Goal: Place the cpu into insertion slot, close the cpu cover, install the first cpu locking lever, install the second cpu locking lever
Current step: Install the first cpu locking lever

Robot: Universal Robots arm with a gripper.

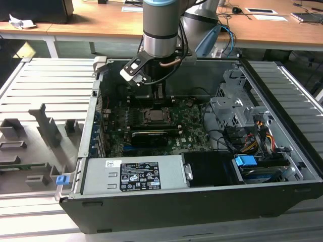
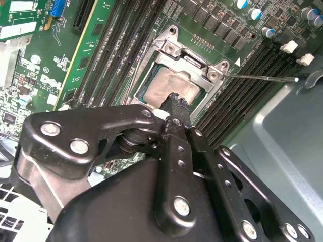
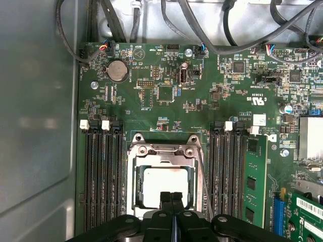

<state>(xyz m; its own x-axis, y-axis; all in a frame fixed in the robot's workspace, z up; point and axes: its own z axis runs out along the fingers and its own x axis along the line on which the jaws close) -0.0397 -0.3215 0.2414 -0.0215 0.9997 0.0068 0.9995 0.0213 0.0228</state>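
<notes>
1. Claw: two black fingers pressed together, nothing pinched between them. In the second wrist view the joined tip is down on the near edge of the chip's top, touching it or just above; I cannot tell which.
2. Small flat square silver-grey cpu lies seated in the square black insertion slot, midway between the banks of long black memory slots.
3. Thin silver metal cpu cover with the square window lies down around the chip, flat or close to it.
4. Step in hand, by my reading: pressing the cover shut. One thin wire locking lever juts free of the socket, so it looks unlatched.
5. That calls for a steady, light downward push, kept off the bare board.
6. Around: green memory stick near the socket, round silver coin cell, and black cables well apart. The grey case wall is close beside the loose lever and narrows the room.
</notes>
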